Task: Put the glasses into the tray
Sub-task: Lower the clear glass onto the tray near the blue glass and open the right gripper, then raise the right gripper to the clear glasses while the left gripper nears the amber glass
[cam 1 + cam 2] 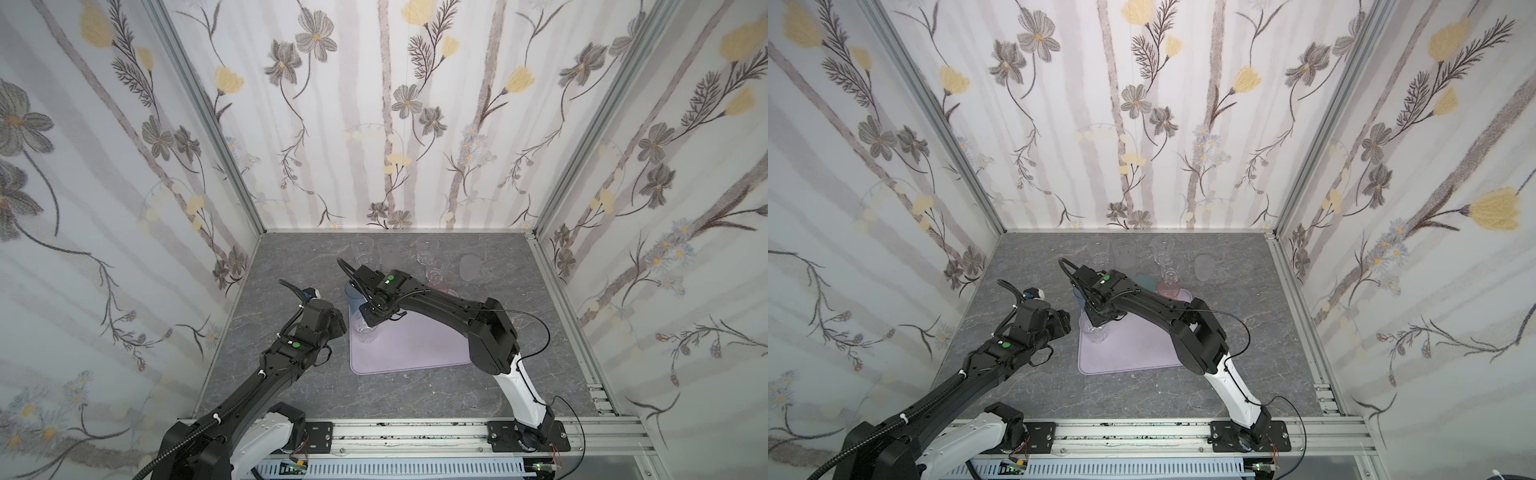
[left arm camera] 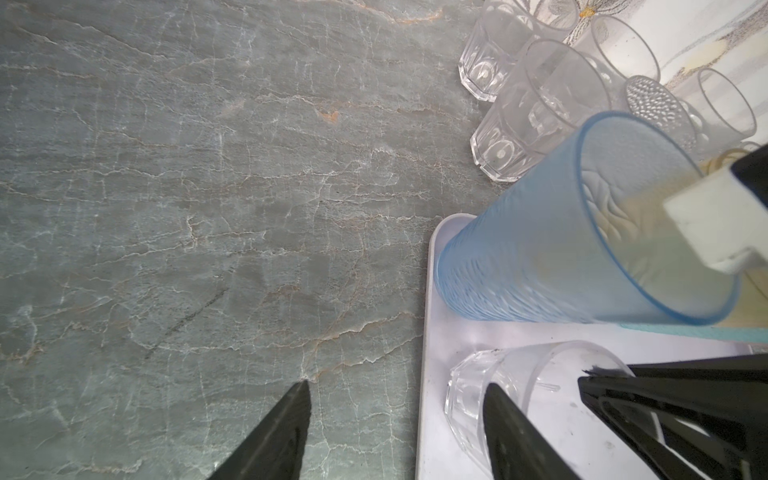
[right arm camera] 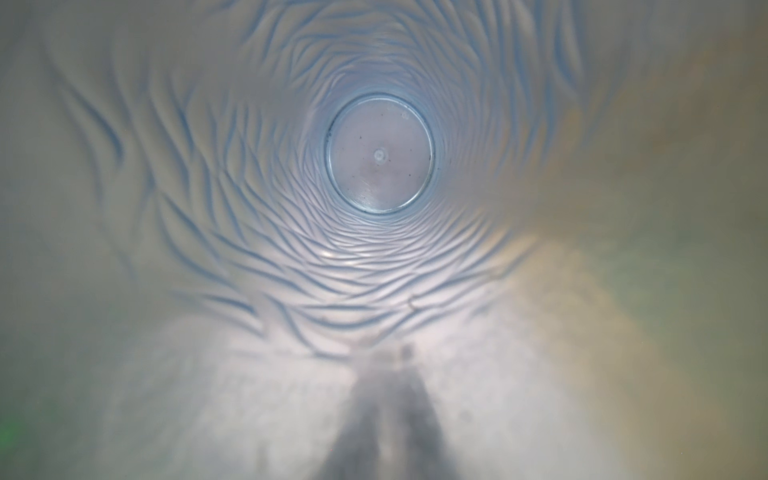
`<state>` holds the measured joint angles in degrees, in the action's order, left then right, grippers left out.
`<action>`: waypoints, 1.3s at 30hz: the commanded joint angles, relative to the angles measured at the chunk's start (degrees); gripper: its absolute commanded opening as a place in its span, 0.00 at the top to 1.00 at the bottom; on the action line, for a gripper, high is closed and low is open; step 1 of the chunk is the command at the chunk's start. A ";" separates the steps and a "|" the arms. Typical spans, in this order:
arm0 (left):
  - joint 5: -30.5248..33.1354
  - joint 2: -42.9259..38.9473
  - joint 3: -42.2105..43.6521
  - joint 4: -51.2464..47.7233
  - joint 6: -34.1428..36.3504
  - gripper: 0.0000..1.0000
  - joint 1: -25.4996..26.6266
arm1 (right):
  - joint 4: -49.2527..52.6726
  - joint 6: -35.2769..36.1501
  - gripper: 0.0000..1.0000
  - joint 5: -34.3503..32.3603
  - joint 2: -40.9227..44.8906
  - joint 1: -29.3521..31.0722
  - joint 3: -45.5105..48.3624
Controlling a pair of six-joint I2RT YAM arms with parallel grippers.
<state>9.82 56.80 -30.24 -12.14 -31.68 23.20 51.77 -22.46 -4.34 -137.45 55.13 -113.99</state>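
Blue tumbler [image 2: 540, 257] rippled, translucent plastic; tray [image 2: 436, 332] smooth, matt; tabletop [image 2: 208, 187] veined stone-look.

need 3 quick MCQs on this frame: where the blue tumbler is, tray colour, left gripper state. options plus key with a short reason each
1. Where is the blue tumbler relative to the tray?
A. far from it, by the back wall
B. at one of its corners
C. underneath it

2. What colour is the tray?
A. pale lilac
B. dark green
C. orange

3. What state is the left gripper in?
A. shut, empty
B. shut on the blue tumbler
C. open, holding nothing

Key:
1 B: in the left wrist view, its base is just inside the tray's rounded corner.
2 A: both top views show a pale lilac sheet with a low rim.
3 C: in the left wrist view, its fingers stand apart with nothing held between them.
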 commanded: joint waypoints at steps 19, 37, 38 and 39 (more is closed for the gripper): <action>1.70 -2.32 -1.75 1.57 0.99 0.32 -0.06 | -3.26 -0.53 0.72 7.83 7.45 -3.29 -0.47; 9.10 8.54 -18.56 2.92 11.26 0.29 9.93 | -12.72 -1.59 0.68 9.00 19.54 -24.60 3.30; 8.90 9.23 -18.86 3.44 11.53 0.29 10.34 | -13.27 -1.92 0.67 8.88 19.25 -25.72 3.30; 8.81 9.74 -18.93 3.97 11.72 0.29 10.64 | -13.65 -2.05 0.67 8.66 18.82 -26.56 3.28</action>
<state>16.73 65.30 -48.23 -10.52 -22.09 33.04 42.61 -23.31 5.58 -118.28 30.39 -110.91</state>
